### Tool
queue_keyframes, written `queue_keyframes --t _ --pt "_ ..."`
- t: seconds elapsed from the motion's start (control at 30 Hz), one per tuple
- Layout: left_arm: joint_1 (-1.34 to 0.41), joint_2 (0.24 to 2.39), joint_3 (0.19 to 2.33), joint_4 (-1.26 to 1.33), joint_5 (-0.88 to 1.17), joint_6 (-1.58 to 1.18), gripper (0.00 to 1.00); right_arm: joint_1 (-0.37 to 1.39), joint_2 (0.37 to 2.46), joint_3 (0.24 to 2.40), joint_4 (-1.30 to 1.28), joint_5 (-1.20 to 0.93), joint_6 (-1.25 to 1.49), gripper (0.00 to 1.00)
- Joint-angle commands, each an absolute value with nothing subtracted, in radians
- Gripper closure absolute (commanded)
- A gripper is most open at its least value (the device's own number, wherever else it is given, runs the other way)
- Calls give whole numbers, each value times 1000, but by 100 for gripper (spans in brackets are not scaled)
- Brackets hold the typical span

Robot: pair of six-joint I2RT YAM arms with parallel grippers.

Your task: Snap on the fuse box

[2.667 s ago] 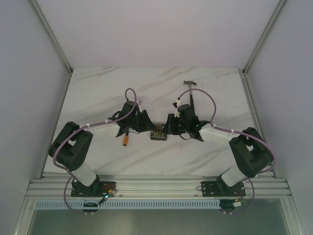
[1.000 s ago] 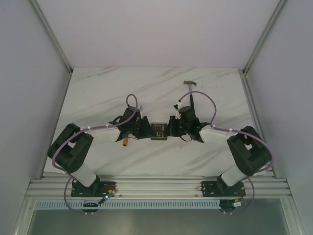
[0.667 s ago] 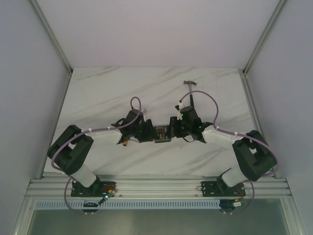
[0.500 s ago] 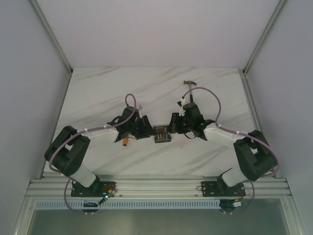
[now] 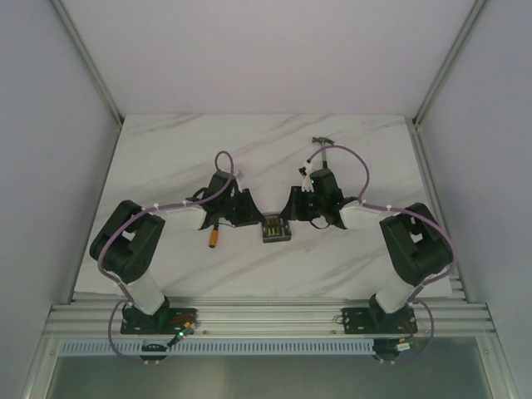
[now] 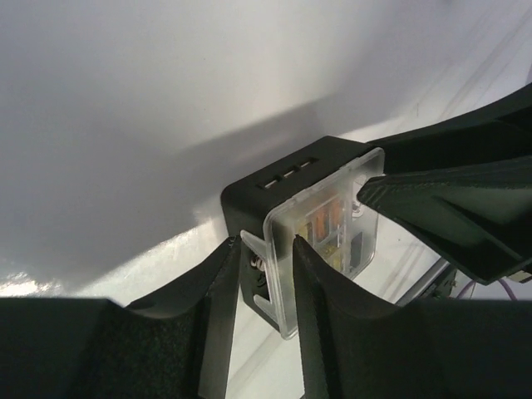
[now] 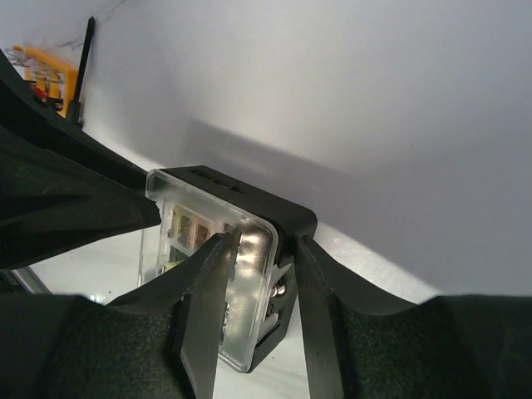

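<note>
Fuse box point(image 5: 276, 229) on the table point(image 5: 166, 166), centre frame, my jaws clenched on both ends.
My left gripper point(image 6: 266, 249) and right gripper point(image 7: 262, 245) pinch lid to base; uneven squeezing could skew the clear lid point(image 6: 328, 224), leaving one latch unsnapped.

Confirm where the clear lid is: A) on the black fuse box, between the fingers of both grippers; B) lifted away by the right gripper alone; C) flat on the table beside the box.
A: both wrist views show the clear lid on the fuse box, with the left gripper and right gripper straddling its edges.
</note>
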State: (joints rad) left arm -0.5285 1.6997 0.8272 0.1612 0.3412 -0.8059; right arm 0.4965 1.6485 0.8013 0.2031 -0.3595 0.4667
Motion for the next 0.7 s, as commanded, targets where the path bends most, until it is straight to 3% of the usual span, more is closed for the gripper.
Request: queue_keyframes --t 0.0,0.2,0.67 --pt "-525 1748 844 181 374 -789 62 492 1692 817 247 -405 458 58" --pt "-541 1813 833 206 397 -796 70 493 1752 798 301 -493 458 64" --pt "-577 1838 714 277 351 -882 71 517 1832 862 258 -531 402 68"
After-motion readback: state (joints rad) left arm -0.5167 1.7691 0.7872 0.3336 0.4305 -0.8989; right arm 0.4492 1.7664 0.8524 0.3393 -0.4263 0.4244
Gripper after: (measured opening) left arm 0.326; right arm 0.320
